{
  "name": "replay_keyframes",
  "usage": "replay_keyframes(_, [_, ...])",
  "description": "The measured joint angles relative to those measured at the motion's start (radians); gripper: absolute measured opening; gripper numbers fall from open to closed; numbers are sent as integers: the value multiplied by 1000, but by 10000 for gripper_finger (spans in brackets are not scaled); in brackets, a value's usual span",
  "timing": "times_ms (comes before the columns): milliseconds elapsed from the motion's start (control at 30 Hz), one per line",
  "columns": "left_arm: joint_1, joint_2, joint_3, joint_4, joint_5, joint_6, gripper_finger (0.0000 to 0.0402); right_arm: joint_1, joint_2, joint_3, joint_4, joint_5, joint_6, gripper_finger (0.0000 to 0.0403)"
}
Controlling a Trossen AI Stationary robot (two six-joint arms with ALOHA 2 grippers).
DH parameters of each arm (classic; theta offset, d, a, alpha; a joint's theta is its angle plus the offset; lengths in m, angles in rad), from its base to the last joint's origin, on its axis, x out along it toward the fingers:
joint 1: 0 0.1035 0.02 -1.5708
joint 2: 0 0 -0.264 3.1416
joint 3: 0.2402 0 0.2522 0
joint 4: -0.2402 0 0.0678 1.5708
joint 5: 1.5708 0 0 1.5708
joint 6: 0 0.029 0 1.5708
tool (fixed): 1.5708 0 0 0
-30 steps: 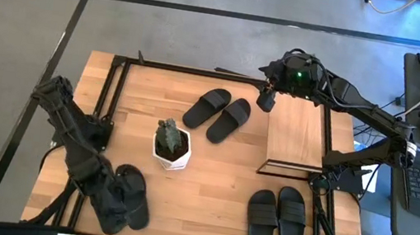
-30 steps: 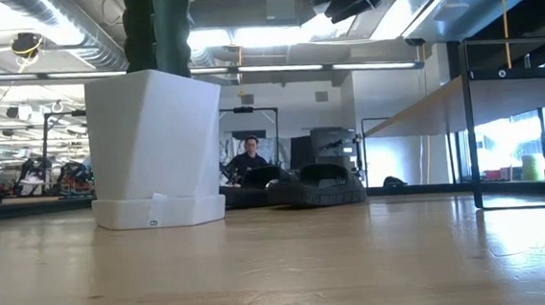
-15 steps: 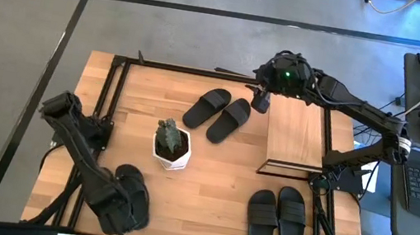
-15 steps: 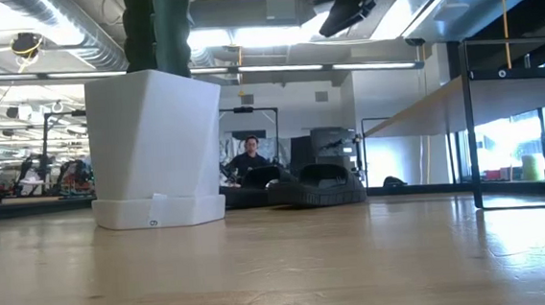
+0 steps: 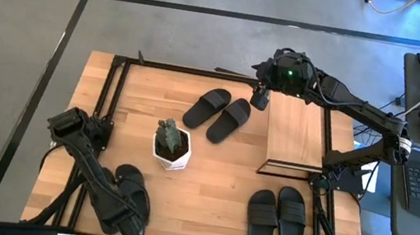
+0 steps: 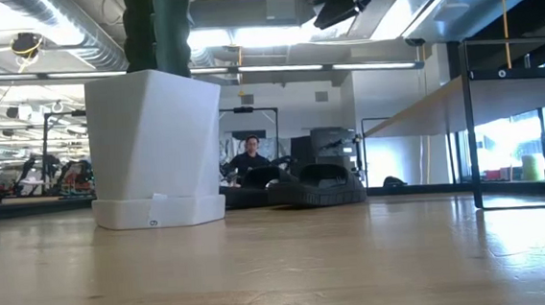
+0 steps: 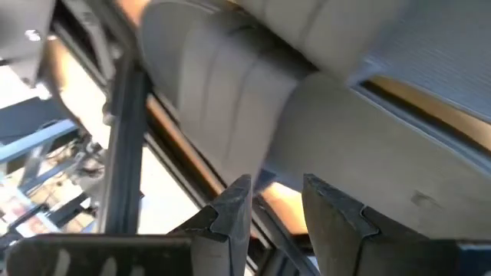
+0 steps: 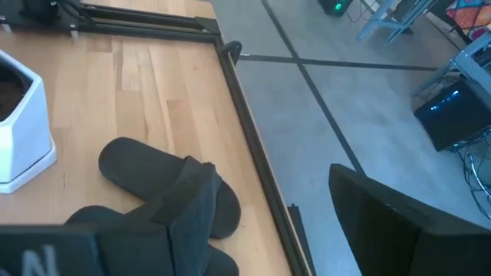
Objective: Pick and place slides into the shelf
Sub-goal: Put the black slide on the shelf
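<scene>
Reaching low at the front-left pair

Looking past your left gripper (image 7: 275, 218), you see its fingers (image 7: 233, 218) standing a little apart with a gap between them, a slide's grey strap (image 7: 222, 100) looming close ahead; whether they pinch anything you cannot tell. From above, that gripper (image 5: 130, 224) sits low on the front-left pair (image 5: 130, 197), right at the table's (image 5: 218, 177) front edge. Your right gripper (image 5: 260, 100) hangs with its fingers (image 8: 387, 222) spread wide and nothing between them, above the back of the table, just beside the shelf's (image 5: 296, 134) rear corner and near the back pair (image 5: 219, 113). That pair lies angled behind the white planter (image 5: 171, 147). The shelf board is bare, standing at the table's right side. A third pair (image 5: 275, 223) lies side by side in front of the shelf. In the low view a person (image 6: 247, 160) sits far behind the table
</scene>
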Motion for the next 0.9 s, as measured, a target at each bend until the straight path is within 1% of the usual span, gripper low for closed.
replay_keyframes(200, [0,7,-6,-16,-24,20,108,0,0,0,4,0,-1,251])
replay_keyframes(533, [0,7,-57,-4,-6,16,108,0,0,0,4,0,-9,251])
replay_keyframes(767, [0,6,-116,120,-4,15,108,0,0,0,4,0,-9,251])
replay_keyframes(900, [0,5,-138,111,14,6,108,0,0,0,4,0,-9,251])
